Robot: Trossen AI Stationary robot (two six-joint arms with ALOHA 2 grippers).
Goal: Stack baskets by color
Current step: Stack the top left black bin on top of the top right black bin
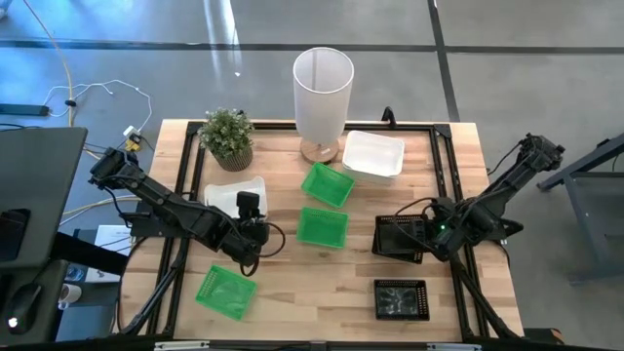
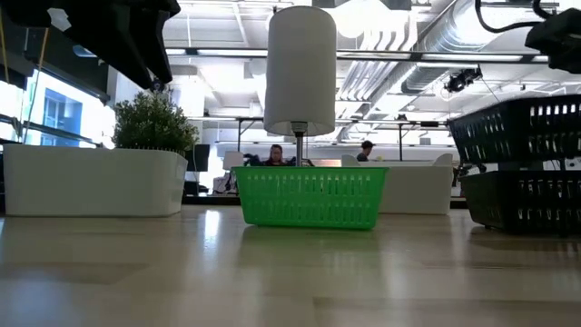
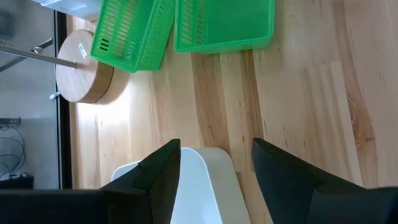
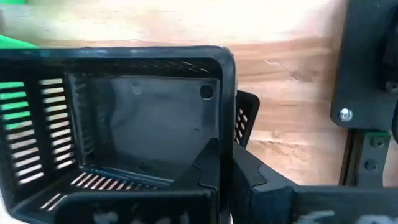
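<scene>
A white basket (image 1: 229,193) lies at the table's left. My left gripper (image 3: 216,146) hangs open above it, a finger on either side of its corner rim (image 3: 208,180); whether they touch it I cannot tell. At the right, my right gripper (image 4: 229,165) is shut on a black basket (image 4: 137,118), held tilted just above another black basket (image 2: 526,200). A third black basket (image 1: 401,299) sits near the front edge. Green baskets (image 1: 327,184) (image 1: 322,226) lie apart at the centre, one more (image 1: 226,292) at the front left. A second white basket (image 1: 372,154) lies at the back. My right gripper holds the black basket by one end wall, near a corner (image 4: 219,155), with one finger inside the basket and one outside. The fingers come from above, slanting down. The basket is tilted over the lower black basket (image 4: 246,121); whether the two touch I cannot tell.
A lamp with a tall white shade (image 1: 323,88) on a round wooden foot stands at the back centre, a potted plant (image 1: 228,135) at the back left. Black frame rails (image 1: 185,195) run along the table's sides. Bare wood lies between the green and black baskets near the front.
</scene>
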